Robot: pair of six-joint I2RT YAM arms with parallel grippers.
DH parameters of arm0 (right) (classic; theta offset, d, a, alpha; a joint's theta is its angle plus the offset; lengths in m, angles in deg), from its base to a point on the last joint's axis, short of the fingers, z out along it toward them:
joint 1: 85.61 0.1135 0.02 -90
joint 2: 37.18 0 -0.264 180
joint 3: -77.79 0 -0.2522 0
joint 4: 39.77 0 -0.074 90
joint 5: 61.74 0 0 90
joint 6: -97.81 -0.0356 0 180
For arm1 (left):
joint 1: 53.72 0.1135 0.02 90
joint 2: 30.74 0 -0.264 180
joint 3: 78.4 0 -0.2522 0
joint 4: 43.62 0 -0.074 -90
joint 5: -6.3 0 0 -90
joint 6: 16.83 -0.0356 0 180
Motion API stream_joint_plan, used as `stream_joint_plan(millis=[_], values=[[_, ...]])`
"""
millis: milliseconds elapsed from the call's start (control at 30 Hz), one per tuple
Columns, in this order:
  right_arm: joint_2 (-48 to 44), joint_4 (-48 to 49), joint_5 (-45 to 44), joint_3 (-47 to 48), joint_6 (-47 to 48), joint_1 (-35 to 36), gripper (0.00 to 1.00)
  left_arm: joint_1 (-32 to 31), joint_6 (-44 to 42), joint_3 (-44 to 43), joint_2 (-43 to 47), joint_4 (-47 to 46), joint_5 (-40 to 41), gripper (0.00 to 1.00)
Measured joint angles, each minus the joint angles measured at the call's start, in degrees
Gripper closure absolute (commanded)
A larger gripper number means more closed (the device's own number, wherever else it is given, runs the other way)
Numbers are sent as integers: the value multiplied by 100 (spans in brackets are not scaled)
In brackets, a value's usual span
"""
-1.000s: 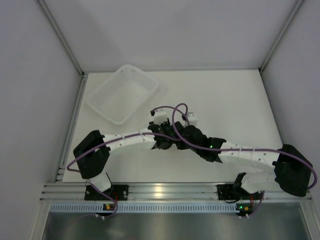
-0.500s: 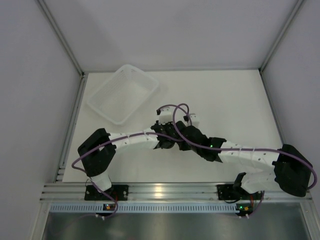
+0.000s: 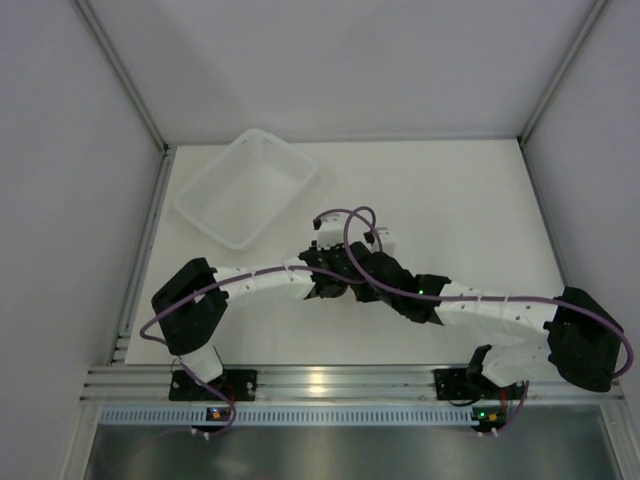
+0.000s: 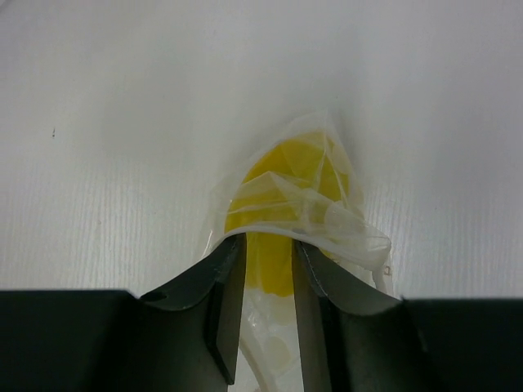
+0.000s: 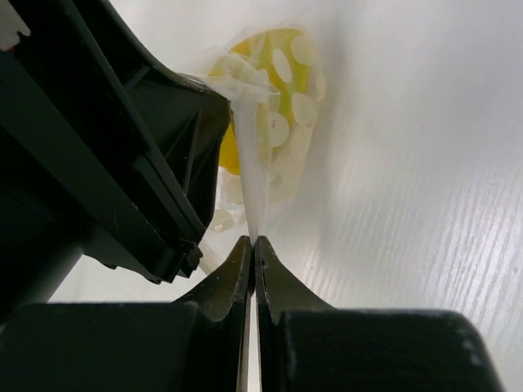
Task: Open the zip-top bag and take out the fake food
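Note:
The zip-top bag (image 4: 339,224) is a clear crinkly pouch lying on the white table, with the yellow fake food (image 4: 282,175) inside it. My left gripper (image 4: 268,245) has its fingers (image 4: 221,282) pushed in at the bag's mouth and still partly open in front of the yellow food, with the bag's rim lying across the fingertips. My right gripper (image 5: 253,243) is shut on a thin edge of the bag (image 5: 249,155), and the bumpy yellow food (image 5: 286,65) lies beyond it. In the top view both grippers (image 3: 340,280) meet at mid-table and hide the bag.
A translucent white basket tray (image 3: 190,205) stands at the back left of the table. The left gripper's black body (image 5: 106,147) fills the left side of the right wrist view. Grey walls enclose the table on three sides.
The left arm has shifted a little to the right, bringing its gripper closer against the right one. The right arm has barely moved.

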Motion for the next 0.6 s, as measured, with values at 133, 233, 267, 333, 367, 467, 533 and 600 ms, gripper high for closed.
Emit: stream_joint_plan(millis=[133, 233, 267, 333, 367, 467, 533, 600], values=[[-17, 74, 48, 173, 225, 98, 100, -33, 42, 76, 321, 68, 22, 69], [-59, 22, 7, 323, 389, 149, 100, -44, 39, 76, 514, 151, 42, 72], [-68, -15, -7, 376, 442, 151, 100, -44, 37, 74, 555, 157, 39, 73], [-85, -98, -28, 446, 505, 151, 100, -44, 31, 48, 586, 157, 4, 81], [-94, -144, -44, 474, 516, 151, 100, -44, 17, 26, 588, 155, -37, 82], [-111, -343, -70, 570, 527, 136, 100, -44, -2, -13, 592, 151, -160, 84], [-118, -431, -70, 610, 535, 122, 100, -44, -20, -22, 603, 151, -240, 85], [-125, -472, -46, 616, 551, 107, 100, -44, -55, -22, 610, 144, -334, 85]])
